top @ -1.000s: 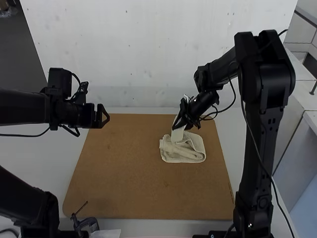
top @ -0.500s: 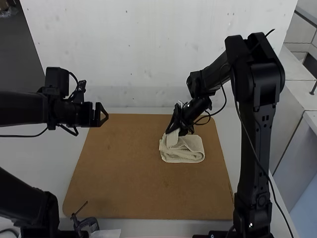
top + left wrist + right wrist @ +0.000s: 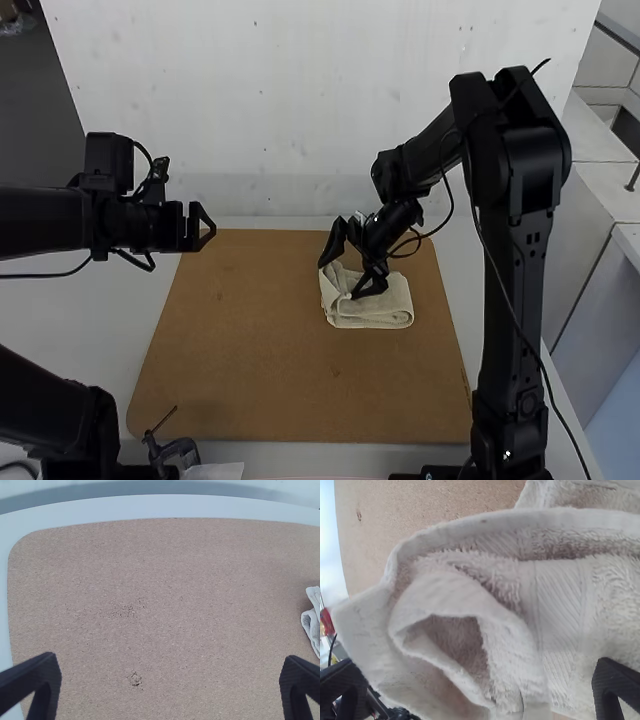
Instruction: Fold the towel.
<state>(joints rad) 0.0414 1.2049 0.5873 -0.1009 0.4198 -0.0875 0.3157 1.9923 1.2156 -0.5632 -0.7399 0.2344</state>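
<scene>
- One towel (image 3: 385,308), pale cream, located on the brown board (image 3: 250,350), right of the board's middle and nearer its far edge in the high view.
- Condition of towel: folded into a compact bundle, layers stacked, not flat throughout. The right wrist view records a raised, curled flap forming an open loop with a hollow inside.
- Surface of towel: looped pile, with a smoother ribbed band across it and a narrow hemmed edge.
- Right claw (image 3: 340,281): released, fingers spread wide, pointing down at the towel. One fingertip is at the towel's left end, the other over its folds. Whether either touches the cloth cannot be told.
- Left claw (image 3: 208,226): released, fingers well apart, nothing between them. Located by the board's far left corner in the high view, well apart from the towel.
- The left wrist view records bare board between the left claw's fingers and a bit of the towel off to one side.
- Board: brown, rounded corners, a few small dark marks, lying on the white tabletop (image 3: 70,320).
- Small tool (image 3: 178,450) with a thin rod: at the board's near left edge in the high view.
</scene>
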